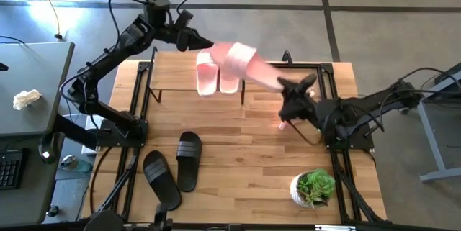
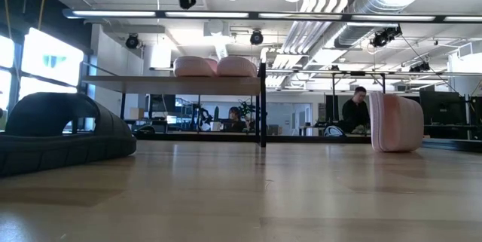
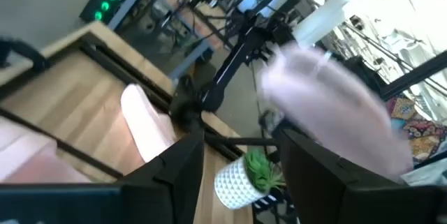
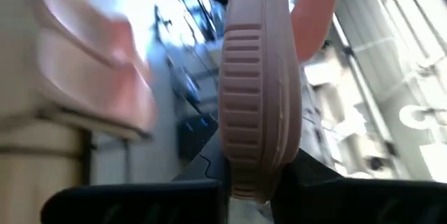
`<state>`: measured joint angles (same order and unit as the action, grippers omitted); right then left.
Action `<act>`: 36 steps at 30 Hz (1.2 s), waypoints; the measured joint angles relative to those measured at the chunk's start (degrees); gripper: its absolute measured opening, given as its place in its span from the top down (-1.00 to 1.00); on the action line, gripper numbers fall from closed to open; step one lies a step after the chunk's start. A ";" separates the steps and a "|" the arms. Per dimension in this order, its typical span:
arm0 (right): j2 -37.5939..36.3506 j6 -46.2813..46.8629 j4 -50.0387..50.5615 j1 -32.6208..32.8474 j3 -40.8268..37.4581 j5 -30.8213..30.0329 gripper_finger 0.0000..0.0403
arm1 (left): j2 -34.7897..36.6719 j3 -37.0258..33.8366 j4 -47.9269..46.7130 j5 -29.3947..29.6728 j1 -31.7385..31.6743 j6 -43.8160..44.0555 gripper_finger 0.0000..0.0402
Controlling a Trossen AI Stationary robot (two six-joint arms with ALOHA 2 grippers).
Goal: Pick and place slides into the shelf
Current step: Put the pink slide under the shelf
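Between the right claw's (image 4: pixel 255 182) closed fingers stands a pink slide (image 4: pixel 260 91), on edge in the right wrist view; overhead, it blurs beside the left claw (image 1: pixel 205 43), parted above the shelf (image 1: pixel 173 73).

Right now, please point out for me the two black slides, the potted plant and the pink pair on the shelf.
black slides (image 1: pixel 189 157): high view, strap of the right-hand one.
potted plant (image 1: pixel 315 185): high view, green leaves.
pink pair (image 1: pixel 207 77): high view, sole of the left-hand slide.
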<state>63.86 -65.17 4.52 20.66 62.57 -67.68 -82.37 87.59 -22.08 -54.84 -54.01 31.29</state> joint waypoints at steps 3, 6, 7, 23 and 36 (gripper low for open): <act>1.19 12.00 1.92 4.58 0.00 3.59 0.86 | 0.03 0.00 2.06 0.01 0.01 0.21 0.17; 3.56 25.92 4.45 7.88 0.02 6.80 0.86 | 0.03 0.00 2.81 -0.09 0.01 0.42 0.17; 4.79 30.41 5.71 8.59 0.04 7.93 0.86 | 0.03 0.00 2.79 -0.21 0.01 0.43 0.17; 31.27 56.77 22.67 9.71 0.02 11.55 0.86 | -0.02 0.00 2.64 -3.10 0.84 0.66 0.17; 35.54 62.34 30.55 2.95 0.02 13.67 0.84 | 0.09 0.00 2.62 -4.75 6.92 -1.01 0.16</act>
<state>99.39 -2.83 35.07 23.61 62.59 -54.02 -82.28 87.59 -19.46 -59.59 -47.09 30.27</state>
